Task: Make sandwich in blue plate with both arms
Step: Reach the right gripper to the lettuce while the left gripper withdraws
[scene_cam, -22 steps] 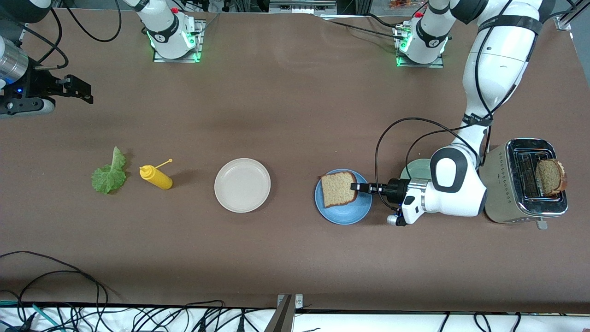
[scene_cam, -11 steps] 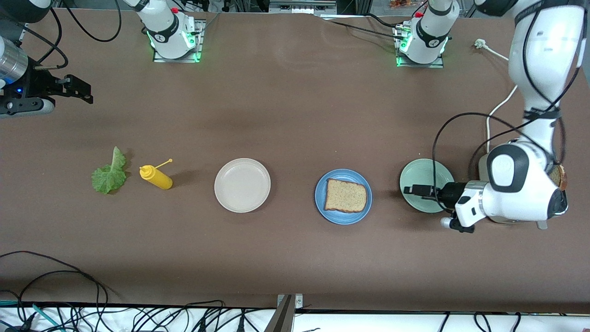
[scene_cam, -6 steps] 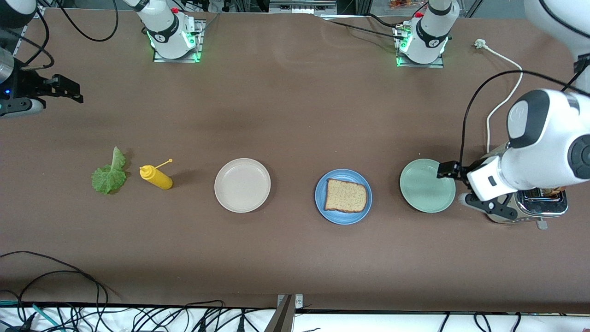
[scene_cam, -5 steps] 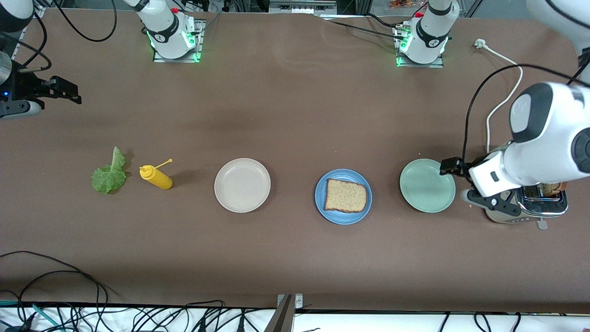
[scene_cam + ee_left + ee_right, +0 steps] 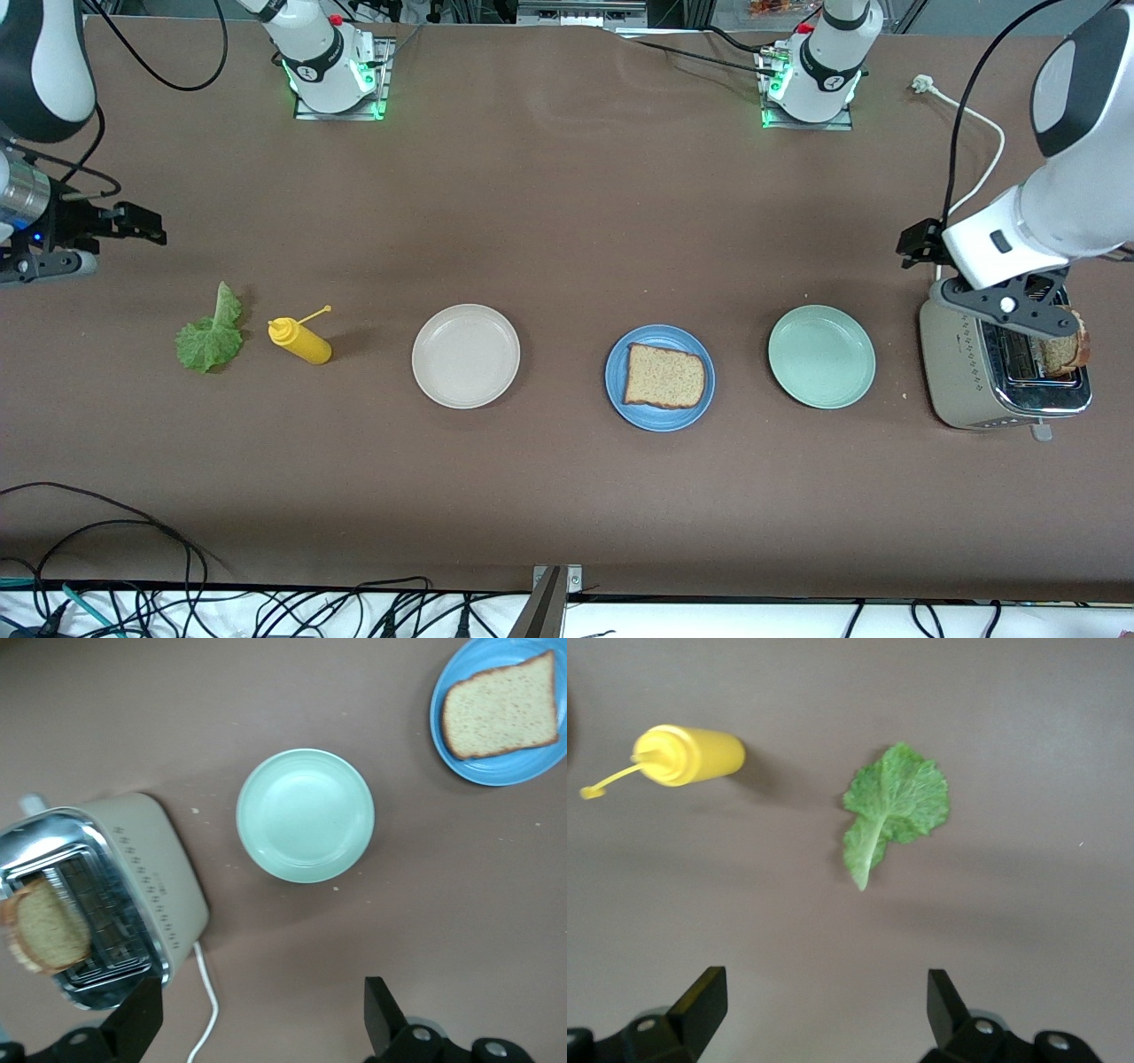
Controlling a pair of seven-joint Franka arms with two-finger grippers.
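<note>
One bread slice (image 5: 664,376) lies flat in the blue plate (image 5: 660,420); 2nd slice (image 5: 1060,351) sits in the toaster (image 5: 966,372), lettuce leaf (image 5: 211,335) on the worktop w/ yellow bottle (image 5: 301,341) between it and the plate. Left gripper (image 5: 262,1020), jaws wide, empty, hangs by the toaster; right gripper (image 5: 824,1010), jaws wide, empty, over the lettuce. Roughly 1/3 done.

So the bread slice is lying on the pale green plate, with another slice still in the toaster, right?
Not quite: the bread slice lies on the blue plate; the pale green plate holds nothing. The front view shows it. Another slice is indeed in the toaster.
</note>
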